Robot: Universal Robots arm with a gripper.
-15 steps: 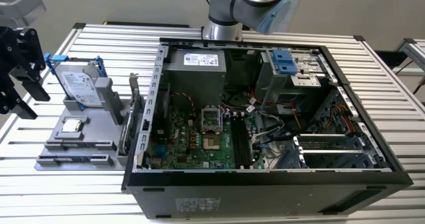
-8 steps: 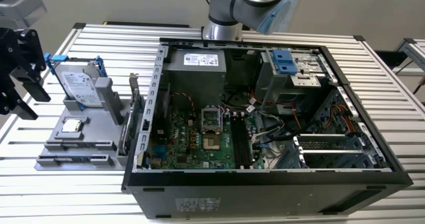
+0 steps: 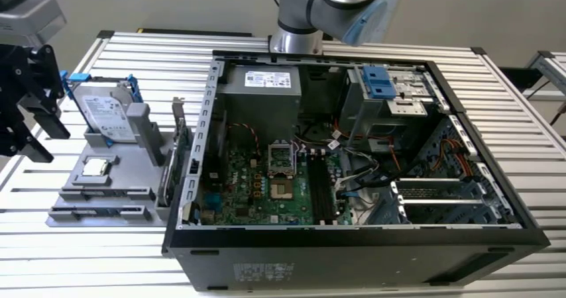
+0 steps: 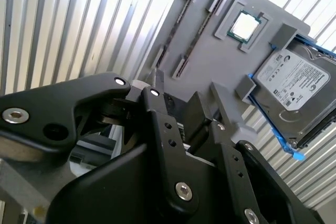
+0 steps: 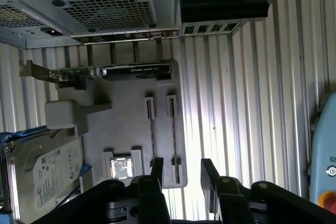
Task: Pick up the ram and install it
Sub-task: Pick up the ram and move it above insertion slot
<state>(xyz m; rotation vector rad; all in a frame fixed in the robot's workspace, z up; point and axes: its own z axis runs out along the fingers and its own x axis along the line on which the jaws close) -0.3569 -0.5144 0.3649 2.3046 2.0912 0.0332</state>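
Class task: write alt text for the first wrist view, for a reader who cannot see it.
The robot's black open hand hovers near a grey plastic holder tray on a ribbed metal table, holding nothing. The tray carries two thin dark ram sticks, a small square silver processor chip and a silver hard drive.

The gripper [image 5: 182,168] points downward, jaws parted; the arm [image 3: 305,16] stands upright in the exterior view.

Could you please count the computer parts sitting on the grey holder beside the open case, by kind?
Ram sticks: 2
Processor chip: 1
Hard drive: 1
Expansion card: 1
Total: 5
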